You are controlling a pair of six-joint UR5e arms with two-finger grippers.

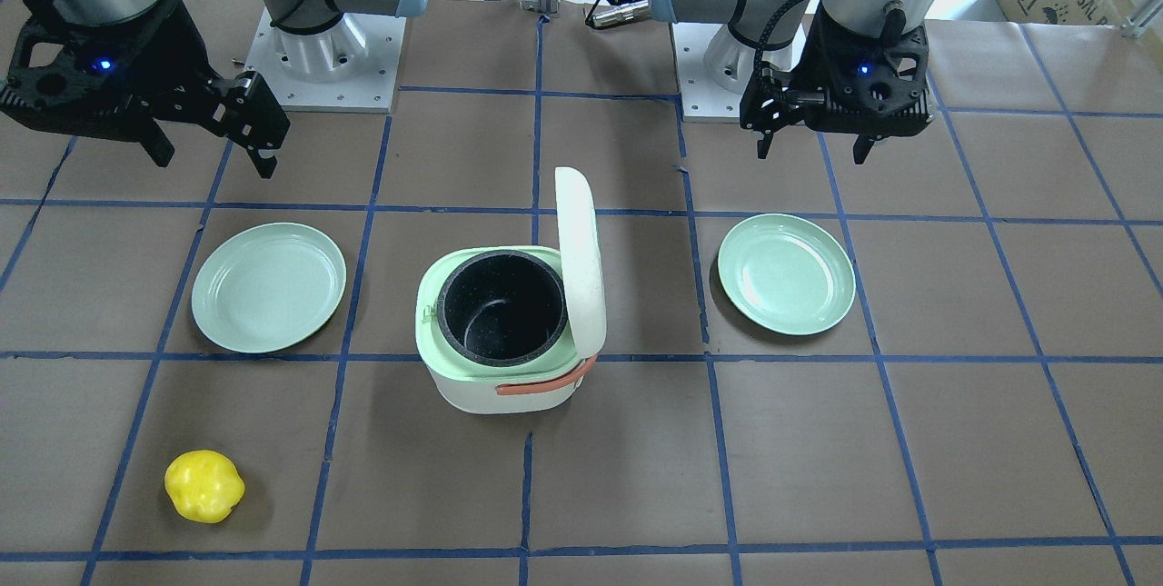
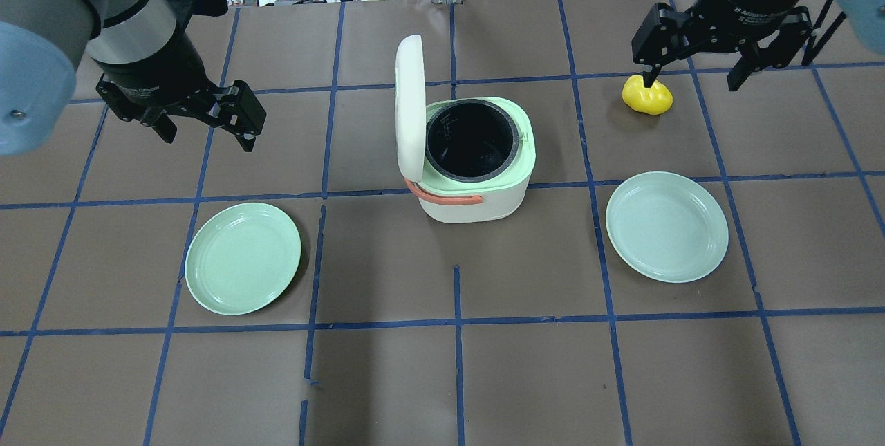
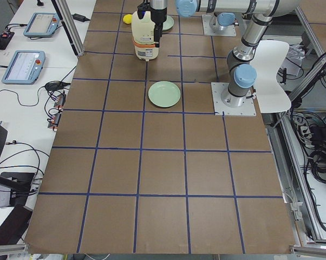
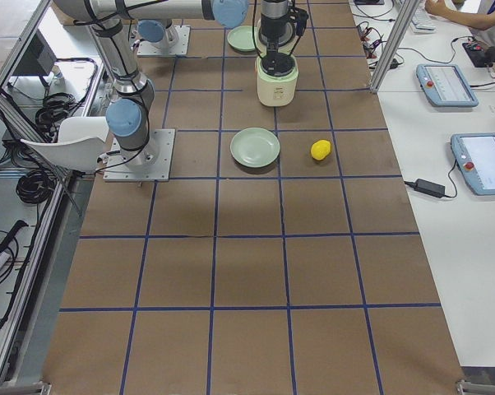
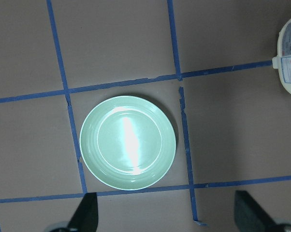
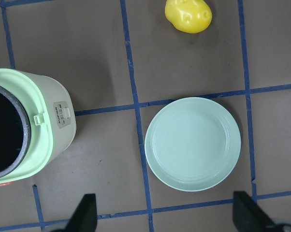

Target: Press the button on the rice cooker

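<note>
The white and pale-green rice cooker (image 2: 477, 207) stands at the table's middle with its lid (image 2: 408, 107) raised upright and the dark inner pot (image 2: 471, 138) bare. Its small button panel (image 6: 62, 115) shows in the right wrist view, on the wall that faces the robot's right side, just below a latch tab. My left gripper (image 2: 209, 140) is open and empty, hovering left of the cooker and above a green plate (image 5: 128, 143). My right gripper (image 2: 690, 81) is open and empty, hovering far right of the cooker, near a yellow fruit (image 2: 647, 95).
Two green plates lie on the table, one at front left (image 2: 243, 257) and one at front right (image 2: 666, 226) of the cooker. The yellow fruit (image 1: 204, 485) lies beyond the right plate. An orange handle (image 2: 442, 197) hangs on the cooker's near side.
</note>
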